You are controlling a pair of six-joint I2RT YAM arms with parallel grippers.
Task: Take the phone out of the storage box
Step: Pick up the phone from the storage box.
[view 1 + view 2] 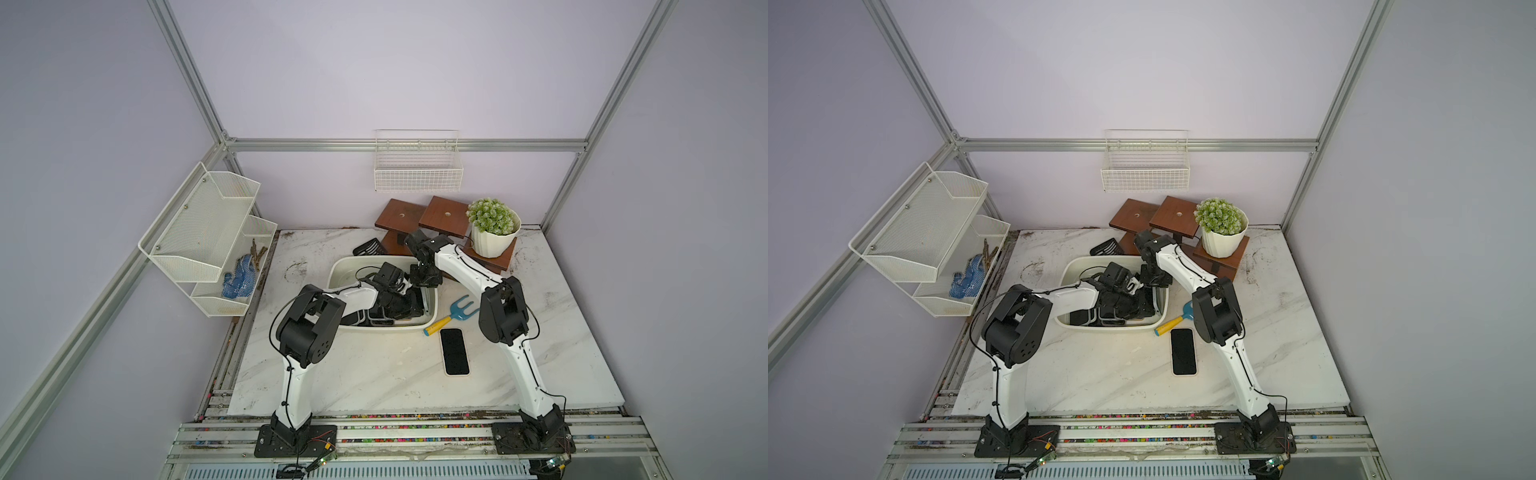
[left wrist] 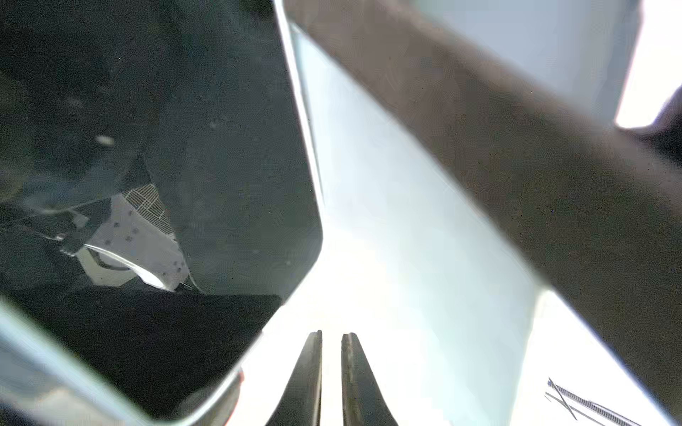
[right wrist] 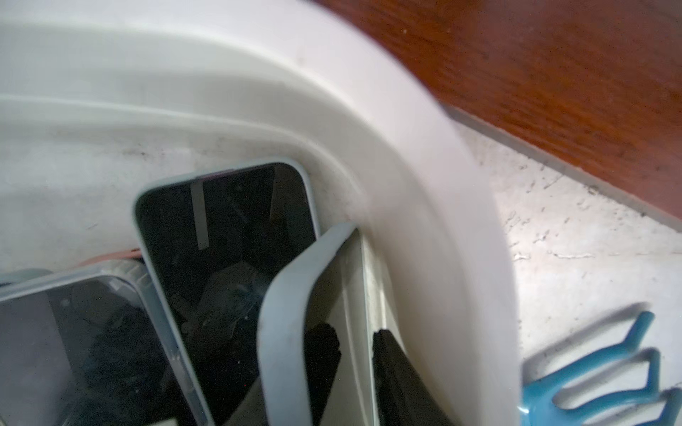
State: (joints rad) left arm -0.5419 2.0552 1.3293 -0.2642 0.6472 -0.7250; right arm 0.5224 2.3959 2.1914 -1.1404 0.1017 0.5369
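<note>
The storage box (image 1: 386, 328) is a shallow white tub in the middle of the table, and several dark-screened phones lie in it. One phone (image 3: 284, 295) in a grey case stands tilted against the box wall (image 3: 424, 184). My right gripper (image 3: 354, 335) is closing on its edge, one finger on each face. Another phone (image 3: 228, 228) lies flat beside it. My left gripper (image 2: 331, 333) is low inside the box, shut with nothing between its fingers, next to a dark phone screen (image 2: 228, 147). A further phone (image 1: 454, 351) lies on the table in front of the box.
A blue hand rake with a yellow handle (image 1: 453, 316) lies right of the box. Behind it are wooden stands (image 1: 442, 216), a potted plant (image 1: 494, 228) and a black scoop (image 1: 368, 248). A wire basket (image 1: 417, 166) hangs on the back wall and a mesh rack (image 1: 208, 237) on the left.
</note>
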